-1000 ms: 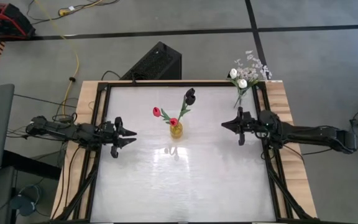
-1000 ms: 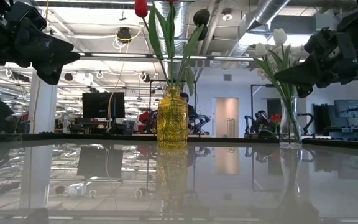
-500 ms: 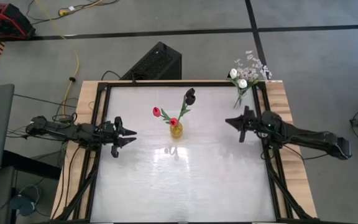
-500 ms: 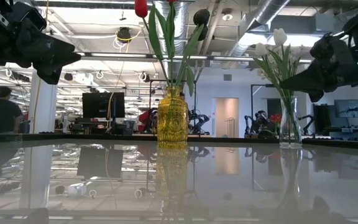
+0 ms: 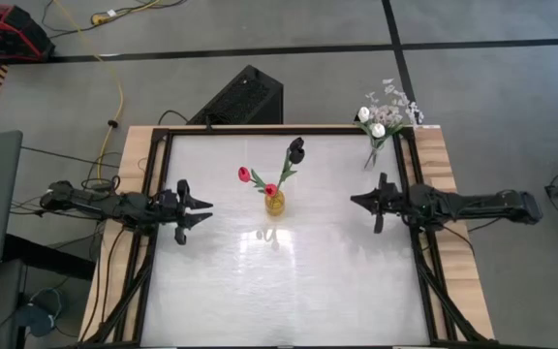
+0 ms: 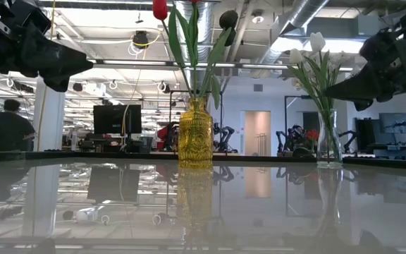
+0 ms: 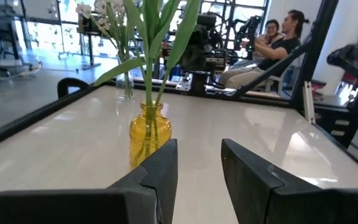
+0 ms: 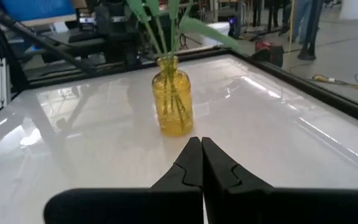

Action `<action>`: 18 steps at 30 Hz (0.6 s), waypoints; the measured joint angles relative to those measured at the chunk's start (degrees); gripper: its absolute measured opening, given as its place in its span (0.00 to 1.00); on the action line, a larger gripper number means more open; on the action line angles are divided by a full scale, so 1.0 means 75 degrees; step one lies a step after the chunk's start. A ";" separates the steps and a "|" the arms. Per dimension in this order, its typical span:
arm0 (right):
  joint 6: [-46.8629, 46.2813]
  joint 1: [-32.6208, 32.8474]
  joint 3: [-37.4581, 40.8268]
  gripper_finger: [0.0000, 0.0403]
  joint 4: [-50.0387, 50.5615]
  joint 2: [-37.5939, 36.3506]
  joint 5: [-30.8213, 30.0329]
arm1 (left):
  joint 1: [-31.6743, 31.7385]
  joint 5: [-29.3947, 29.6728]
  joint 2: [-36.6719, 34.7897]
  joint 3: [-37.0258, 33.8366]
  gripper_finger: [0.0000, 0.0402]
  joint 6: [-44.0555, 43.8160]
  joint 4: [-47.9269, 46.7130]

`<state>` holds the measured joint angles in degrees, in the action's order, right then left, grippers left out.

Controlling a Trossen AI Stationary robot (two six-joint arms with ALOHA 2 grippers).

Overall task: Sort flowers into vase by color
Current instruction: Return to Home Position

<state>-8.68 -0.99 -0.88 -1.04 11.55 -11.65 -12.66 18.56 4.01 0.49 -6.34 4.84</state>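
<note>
A yellow glass vase (image 5: pixel 274 203) stands near the middle of the table, holding two red buds (image 5: pixel 244 174) and two dark blackish blooms (image 5: pixel 296 147) on green stems. A clear vase (image 6: pixel 328 141) at the far right corner holds white buds (image 5: pixel 371 121) and sprays of tiny white blossoms (image 5: pixel 395 97). My left gripper (image 5: pixel 204 212) hovers open at the table's left side and points at the yellow vase (image 7: pixel 146 134). At the right side my right gripper (image 5: pixel 356 201) hovers shut, pointing at the same vase (image 8: pixel 173 102). Neither gripper holds anything.
A black frame (image 5: pixel 260 130) runs around the white tabletop. A dark box (image 5: pixel 240 97) sits on the floor beyond the far edge. People sit in the room behind the table (image 7: pixel 272 43). Bare tabletop (image 5: pixel 279 281) lies between the vases and the near edge.
My right arm has swung so that it lies level across the table's right edge, and its gripper has drawn a little toward the near edge, away from the clear vase. The flowers and vases have stayed in place.
</note>
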 joint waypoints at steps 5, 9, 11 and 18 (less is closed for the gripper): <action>0.0117 0.0139 -0.0263 0.06 0.0617 -0.0007 -0.0133 | 0.0002 0.0071 0.0000 0.0000 0.28 0.0527 -0.0009; 0.0301 0.0072 -0.0307 0.06 0.0728 -0.0009 -0.0146 | 0.0035 0.0028 0.0000 0.0000 0.28 0.0827 0.0084; 0.0400 0.0022 -0.0310 0.05 0.0732 -0.0009 -0.0142 | 0.0175 -0.0054 -0.0001 0.0000 0.28 0.0948 0.0236; 0.0419 0.0031 -0.0313 0.08 0.0734 -0.0009 -0.0092 | 0.1323 -0.1279 -0.0003 0.0000 0.28 0.0980 0.0410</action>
<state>-5.54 -0.75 -3.22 4.47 11.49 -12.34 -2.74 8.97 3.99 0.49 1.01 7.92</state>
